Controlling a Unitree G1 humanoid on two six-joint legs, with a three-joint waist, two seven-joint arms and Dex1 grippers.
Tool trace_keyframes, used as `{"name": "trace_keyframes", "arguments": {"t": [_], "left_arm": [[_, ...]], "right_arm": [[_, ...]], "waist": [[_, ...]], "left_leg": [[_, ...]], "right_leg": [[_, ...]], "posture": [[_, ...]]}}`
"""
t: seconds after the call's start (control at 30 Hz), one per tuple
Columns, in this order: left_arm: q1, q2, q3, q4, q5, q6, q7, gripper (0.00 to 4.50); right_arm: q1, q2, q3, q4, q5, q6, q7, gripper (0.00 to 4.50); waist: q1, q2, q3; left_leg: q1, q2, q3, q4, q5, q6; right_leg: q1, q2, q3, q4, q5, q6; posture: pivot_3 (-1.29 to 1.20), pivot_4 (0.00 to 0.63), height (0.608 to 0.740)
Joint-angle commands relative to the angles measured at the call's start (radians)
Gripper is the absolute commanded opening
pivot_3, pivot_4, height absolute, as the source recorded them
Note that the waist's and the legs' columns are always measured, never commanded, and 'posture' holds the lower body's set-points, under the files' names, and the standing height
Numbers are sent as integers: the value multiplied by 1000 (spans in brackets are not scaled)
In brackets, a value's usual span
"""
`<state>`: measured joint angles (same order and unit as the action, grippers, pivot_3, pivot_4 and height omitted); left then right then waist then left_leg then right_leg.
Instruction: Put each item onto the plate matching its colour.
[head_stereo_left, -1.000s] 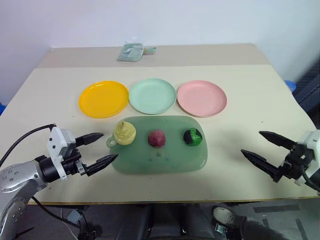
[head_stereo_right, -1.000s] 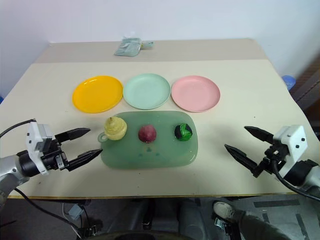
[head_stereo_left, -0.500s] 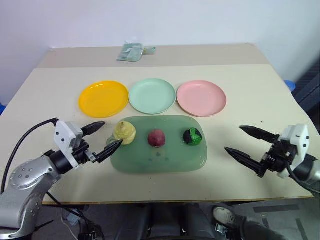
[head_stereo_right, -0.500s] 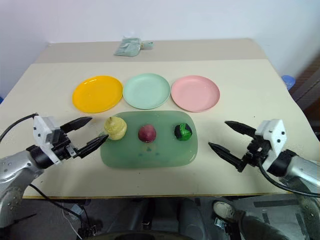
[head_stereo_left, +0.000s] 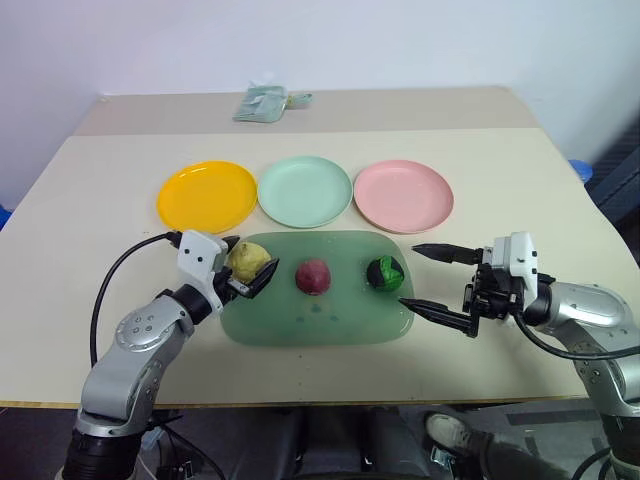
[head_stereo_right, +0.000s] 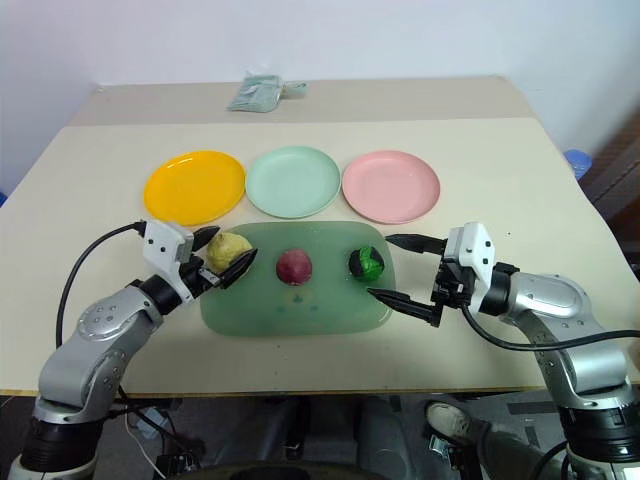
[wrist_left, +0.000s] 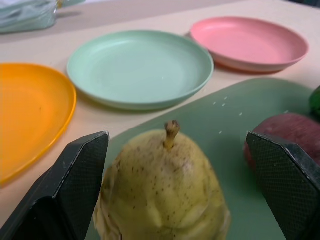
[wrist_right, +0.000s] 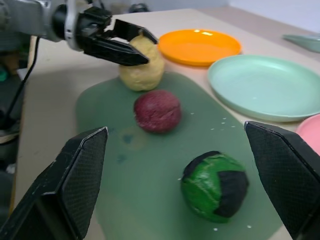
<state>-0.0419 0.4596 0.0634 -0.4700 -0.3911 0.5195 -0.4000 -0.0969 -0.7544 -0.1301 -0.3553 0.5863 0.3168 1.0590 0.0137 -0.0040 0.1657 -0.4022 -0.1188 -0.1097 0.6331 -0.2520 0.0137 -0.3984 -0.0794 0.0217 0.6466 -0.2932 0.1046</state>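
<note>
On the green board (head_stereo_left: 320, 318) lie a pale yellow pear (head_stereo_left: 247, 264), a dark red fruit (head_stereo_left: 314, 277) and a green-and-black lump (head_stereo_left: 385, 272). Behind it stand the orange-yellow plate (head_stereo_left: 207, 197), the mint green plate (head_stereo_left: 305, 191) and the pink plate (head_stereo_left: 403, 196), all bare. My left gripper (head_stereo_left: 252, 259) is open, one finger on each side of the pear (wrist_left: 162, 190), with gaps showing. My right gripper (head_stereo_left: 408, 276) is open just right of the lump (wrist_right: 215, 186), its fingers spread wider than the lump.
A folded pale green bag (head_stereo_left: 262, 103) lies near the table's far edge. A blue object (head_stereo_left: 580, 172) sits off the table's right side. Bare tabletop (head_stereo_left: 520, 200) stretches to the right of the plates.
Both arms swung inward. The left gripper came up to the pear and now straddles it. The right gripper moved left to the green-and-black lump. Both stayed open.
</note>
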Motion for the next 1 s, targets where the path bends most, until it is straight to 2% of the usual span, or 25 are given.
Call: {"name": "trace_keyframes", "arguments": {"t": [0.03,0.17,0.27,0.33,0.43,0.6,0.7,0.83,1.0], "left_arm": [[2,15,12,7,25,-10,-4,4500],[-2,18,11,38,42,-11,-10,4500],[-9,13,6,61,53,-12,-13,3651],[-14,10,2,71,65,-17,-7,2913],[-25,-3,2,83,72,-24,0,2861],[-157,-83,93,167,75,-19,136,2861],[-352,-123,179,338,86,-19,274,2861],[-551,-150,218,598,135,-96,387,2861],[-727,-180,222,947,175,-248,426,2861]], "right_arm": [[-40,11,4,-2,-7,-20,-1,4481],[-60,23,10,13,-14,-24,3,4481],[-62,30,10,16,-17,-25,6,4500],[-61,33,8,15,-18,-26,6,4500],[-59,36,4,18,-20,-29,6,4500],[-62,46,1,28,-24,-43,-7,4500],[-88,68,2,41,-27,-46,-36,4500],[-115,92,16,55,-44,-49,-62,4500],[-166,122,40,90,-69,-47,-92,4500]], "waist": [[1,0,0],[3,0,0],[3,0,0],[2,0,0],[1,0,0],[5,0,0],[11,-2,0],[21,-2,0],[28,-4,0]], "left_leg": [[0,0,0,0,0,0],[0,0,0,0,0,0],[0,0,0,1,0,0],[0,0,0,1,0,0],[0,0,0,1,0,0],[0,0,0,2,0,0],[-1,0,-2,5,0,-1],[-5,-1,-2,11,3,-6],[-6,-3,-2,14,3,-5]], "right_leg": [[0,0,0,0,0,0],[0,0,0,0,0,0],[0,0,0,0,0,0],[0,0,0,0,0,0],[0,0,0,1,0,0],[0,0,0,1,0,0],[0,1,-2,3,0,0],[-3,1,-3,7,0,0],[-3,0,-3,7,2,2]], "posture": [[0,150,740],[0,150,740],[0,150,740],[0,150,740],[0,150,740],[0,150,740],[0,150,740],[0,150,740],[0,150,740]]}}
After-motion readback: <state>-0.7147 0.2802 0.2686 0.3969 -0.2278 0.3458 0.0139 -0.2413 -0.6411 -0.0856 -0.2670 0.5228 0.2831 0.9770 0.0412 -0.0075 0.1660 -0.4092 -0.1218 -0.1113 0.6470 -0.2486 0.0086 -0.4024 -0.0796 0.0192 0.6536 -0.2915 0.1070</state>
